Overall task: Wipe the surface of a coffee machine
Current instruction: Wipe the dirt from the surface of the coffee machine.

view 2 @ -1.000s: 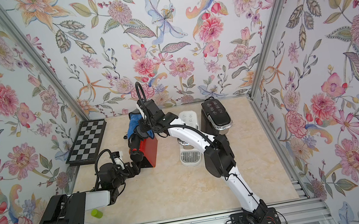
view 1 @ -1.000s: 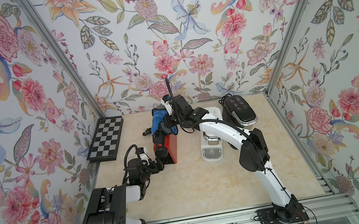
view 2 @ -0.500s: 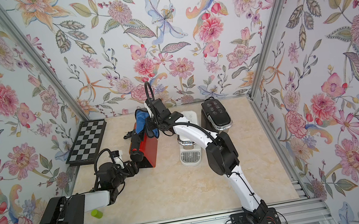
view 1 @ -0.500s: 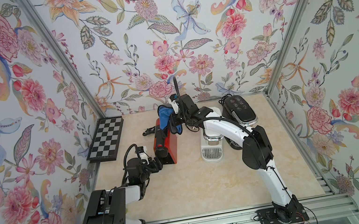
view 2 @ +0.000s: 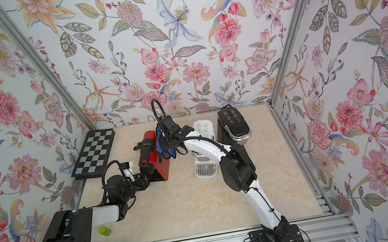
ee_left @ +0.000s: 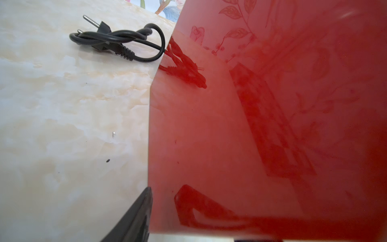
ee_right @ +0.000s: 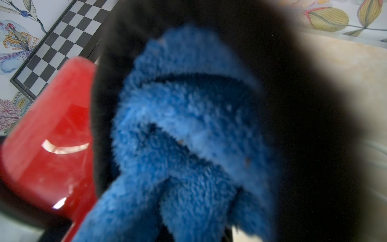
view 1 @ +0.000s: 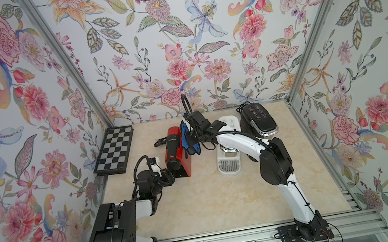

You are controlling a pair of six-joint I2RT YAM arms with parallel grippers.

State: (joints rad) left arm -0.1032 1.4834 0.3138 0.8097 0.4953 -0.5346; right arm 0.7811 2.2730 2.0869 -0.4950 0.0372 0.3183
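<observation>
Right pincer (view 1: 189, 140) clamps cloth (ee_right: 188, 136) | left pincer (view 1: 169, 175) unclear | red coffee machine (view 1: 185, 161) between | cord (ee_left: 117, 40) beside

The widest free room is offered by the front half of the desk (view 1: 214, 203). The gap between the red coffee machine (view 1: 184, 164) and the white coffee machine (view 1: 229, 166) is blocked by the right hand (view 1: 190, 140), clamped on a blue cloth (view 1: 184, 131). The strip between the chessboard (view 1: 115, 150) and the red machine is narrowed at the back by a coiled power cord (ee_left: 117, 42) and stopped at the front by the left hand (view 1: 170, 176). The back right corner is filled by a black coffee machine (view 1: 258, 121), just beside the white one.
</observation>
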